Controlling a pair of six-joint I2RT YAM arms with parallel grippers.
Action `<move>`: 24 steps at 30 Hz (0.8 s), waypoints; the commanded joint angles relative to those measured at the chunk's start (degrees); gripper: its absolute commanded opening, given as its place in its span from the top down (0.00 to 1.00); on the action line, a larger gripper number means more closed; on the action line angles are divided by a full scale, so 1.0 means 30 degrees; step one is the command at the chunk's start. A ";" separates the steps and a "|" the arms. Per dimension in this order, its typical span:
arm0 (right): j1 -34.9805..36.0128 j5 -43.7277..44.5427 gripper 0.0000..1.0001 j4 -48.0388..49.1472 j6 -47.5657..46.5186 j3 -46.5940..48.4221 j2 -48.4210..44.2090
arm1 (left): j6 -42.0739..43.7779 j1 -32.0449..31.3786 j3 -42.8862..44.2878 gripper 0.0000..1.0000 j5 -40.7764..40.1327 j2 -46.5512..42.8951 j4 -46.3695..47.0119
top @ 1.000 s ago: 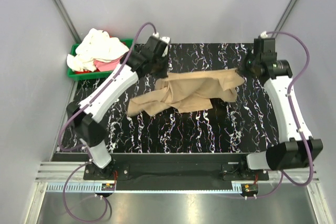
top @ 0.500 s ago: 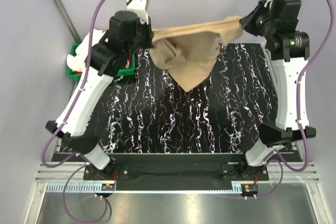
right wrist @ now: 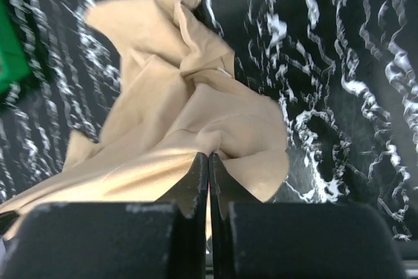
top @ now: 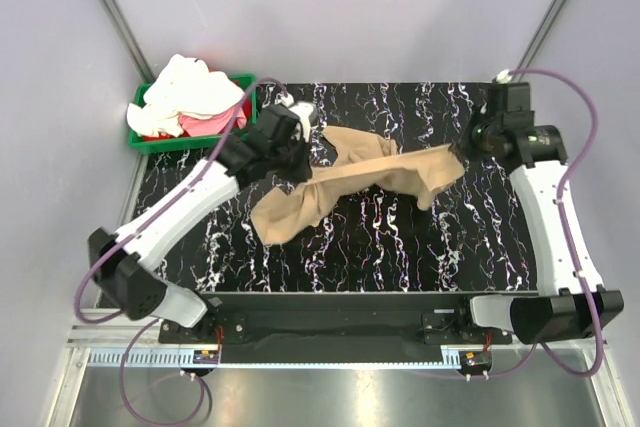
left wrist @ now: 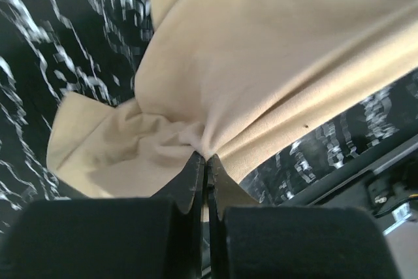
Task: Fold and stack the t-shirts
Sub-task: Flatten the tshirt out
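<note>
At the far-left corner, one green bin [top: 160,145] holding one white t-shirt [top: 190,87] and one pink t-shirt [top: 205,124]. Across the marbled bench [top: 400,237], one tan t-shirt [top: 385,172], clenched at its ends by left gripper [top: 303,147] and right gripper [top: 462,149].

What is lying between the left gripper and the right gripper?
The tan t-shirt spans the whole stretch, from the left gripper to the right gripper, both shut on it. The top view shows it.
</note>
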 commanded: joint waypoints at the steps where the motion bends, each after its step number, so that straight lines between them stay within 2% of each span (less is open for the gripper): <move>1: -0.0471 0.0460 1.00 0.1713 0.0435 -0.3417 0.1162 | -0.0512 0.0346 -0.1893 1.00 -0.0446 0.1861 -0.0925; 4: 0.1018 0.0363 1.00 0.3267 0.1167 -0.6293 0.2010 | -0.0981 0.0346 -0.3182 1.00 -0.2229 0.2454 -0.0954; 7: 0.3449 0.0365 0.99 0.4207 0.1812 -0.7328 0.3501 | -0.1450 0.0550 -0.3832 1.00 -0.4544 0.2221 -0.1333; 10: 0.5236 -0.0042 0.92 0.4529 0.2282 -0.7534 0.4764 | -0.1568 0.1107 -0.3921 1.00 -0.5952 0.1957 -0.2328; 11: 0.5416 -0.0104 0.82 0.4559 0.2398 -0.7652 0.4914 | -0.1481 0.1253 -0.3950 1.00 -0.6448 0.1956 -0.2534; 14: 0.5506 -0.0222 0.68 0.4501 0.2487 -0.8092 0.4537 | -0.1364 0.1722 -0.4096 1.00 -0.7387 0.1956 -0.3121; 15: 0.5448 -0.0047 0.60 0.4385 0.2545 -0.8121 0.4245 | -0.1334 0.2100 -0.4300 1.00 -0.7478 0.2072 -0.3151; 18: 0.5419 0.0743 0.53 0.4208 0.3186 -0.8238 0.2812 | -0.1159 0.3008 -0.4391 1.00 -0.6924 0.2714 -0.3005; 22: 0.5330 0.0837 0.55 0.4557 0.4302 -0.9408 0.2367 | -0.0807 0.3276 -0.4098 1.00 -0.6279 0.3361 -0.3034; 23: 0.5301 0.0340 0.56 0.5517 0.4739 -0.9788 0.2338 | -0.0778 0.3276 -0.4010 0.82 -0.6190 0.3392 -0.3034; 24: 0.5330 -0.0216 0.57 0.6164 0.4975 -1.0227 0.2251 | -0.0835 0.3247 -0.3951 0.73 -0.6160 0.3305 -0.3063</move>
